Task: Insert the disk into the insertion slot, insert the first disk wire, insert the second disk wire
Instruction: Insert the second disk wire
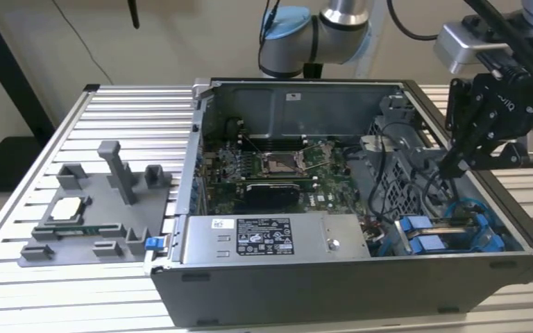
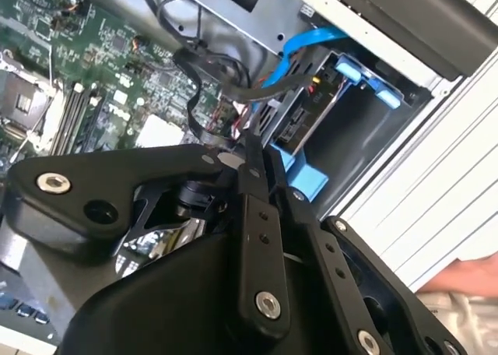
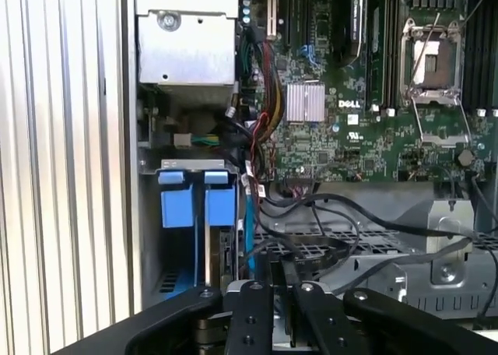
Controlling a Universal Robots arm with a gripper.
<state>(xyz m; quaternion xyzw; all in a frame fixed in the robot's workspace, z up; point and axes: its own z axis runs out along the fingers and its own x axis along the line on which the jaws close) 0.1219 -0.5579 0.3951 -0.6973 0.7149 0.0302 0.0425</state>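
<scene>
The open computer case (image 1: 341,277) sits on the slatted tabletop (image 1: 26,305), filling the centre and right of the exterior view. Inside it lie the motherboard (image 1: 276,166), the power-supply box (image 1: 266,239) and, lower right, the insertion slot (image 1: 452,236) with the blue-framed disk (image 3: 198,207) seated in it. The gripper (image 1: 454,163) hangs closed among black cables (image 3: 350,230) above the slot; whether it pinches one, I cannot tell.

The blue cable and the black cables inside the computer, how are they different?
The blue cable is flat like a ribbon and bright blue; the black cables are round and dark. The blue cable runs down beside the insertion slot with its blue rails; the black cables loop across the perforated grey cage. Both sit inside the open case, near the pincer.
</scene>
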